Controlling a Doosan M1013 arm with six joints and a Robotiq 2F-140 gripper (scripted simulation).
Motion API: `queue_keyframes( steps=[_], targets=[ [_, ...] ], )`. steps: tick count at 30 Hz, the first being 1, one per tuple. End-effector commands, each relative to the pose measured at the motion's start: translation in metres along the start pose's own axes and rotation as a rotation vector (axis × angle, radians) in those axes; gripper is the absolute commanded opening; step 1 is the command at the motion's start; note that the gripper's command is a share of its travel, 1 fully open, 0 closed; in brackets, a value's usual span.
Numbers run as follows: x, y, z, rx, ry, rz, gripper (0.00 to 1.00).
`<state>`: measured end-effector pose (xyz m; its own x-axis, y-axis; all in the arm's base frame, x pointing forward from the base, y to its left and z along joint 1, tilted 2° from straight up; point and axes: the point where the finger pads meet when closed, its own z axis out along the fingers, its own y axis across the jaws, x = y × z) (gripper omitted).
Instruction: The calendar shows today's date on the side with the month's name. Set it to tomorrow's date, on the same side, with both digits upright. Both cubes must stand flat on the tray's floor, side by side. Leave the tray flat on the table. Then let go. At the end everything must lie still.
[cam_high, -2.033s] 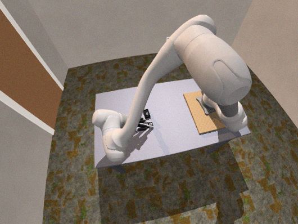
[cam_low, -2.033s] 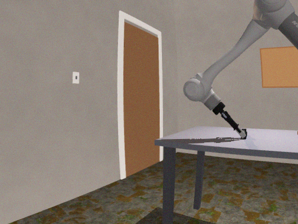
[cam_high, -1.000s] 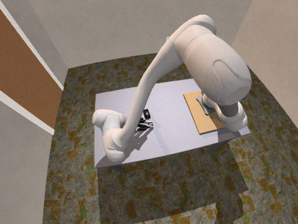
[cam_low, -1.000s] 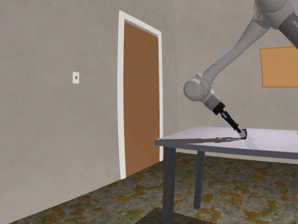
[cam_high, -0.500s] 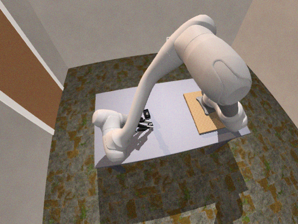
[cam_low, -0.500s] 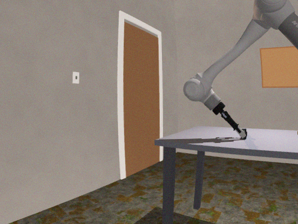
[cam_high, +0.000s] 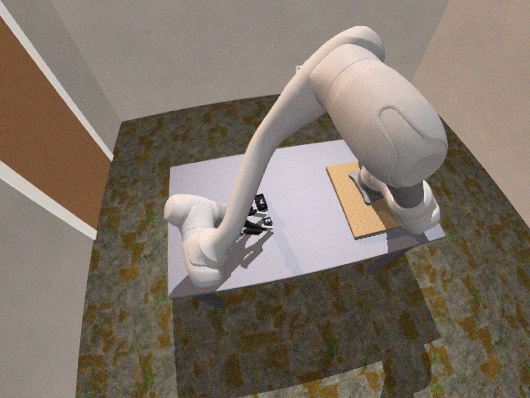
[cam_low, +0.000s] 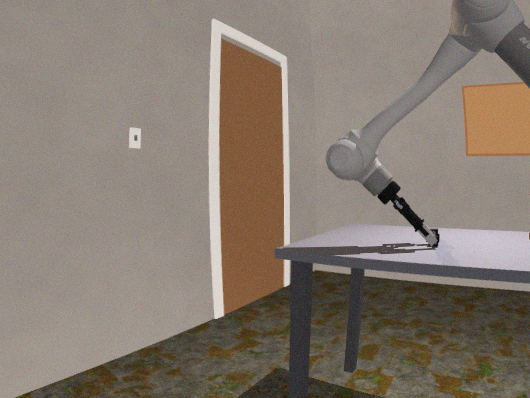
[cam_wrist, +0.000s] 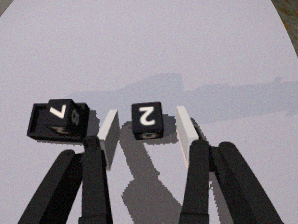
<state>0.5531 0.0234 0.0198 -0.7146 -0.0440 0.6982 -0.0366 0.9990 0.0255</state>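
Nearest the wrist camera, my gripper (cam_high: 259, 225) (cam_low: 432, 241) (cam_wrist: 147, 120) slants down toward the table (cam_high: 310, 200) (cam_low: 480, 250) (cam_wrist: 150, 50), its pads partly open with clearance on both sides of the loose cube (cam_wrist: 147, 120). Tray (cam_wrist: 34, 120) and second cube (cam_wrist: 63, 116) sit beside one finger.

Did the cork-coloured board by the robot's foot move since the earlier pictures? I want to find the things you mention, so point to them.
No. In the top view, the tan board (cam_high: 372, 227) sits at the same place against the edges of the table (cam_high: 310, 240).
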Motion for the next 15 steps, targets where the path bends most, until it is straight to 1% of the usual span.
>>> queue_keyframes(
  steps=[1, 15],
  targets=[
    [0.0001, 0.0000, -0.0001, 0.000, 0.000, 0.000, 0.40],
    [0.0026, 0.0000, -0.0026, 0.000, 0.000, 0.000, 0.40]
  ],
)
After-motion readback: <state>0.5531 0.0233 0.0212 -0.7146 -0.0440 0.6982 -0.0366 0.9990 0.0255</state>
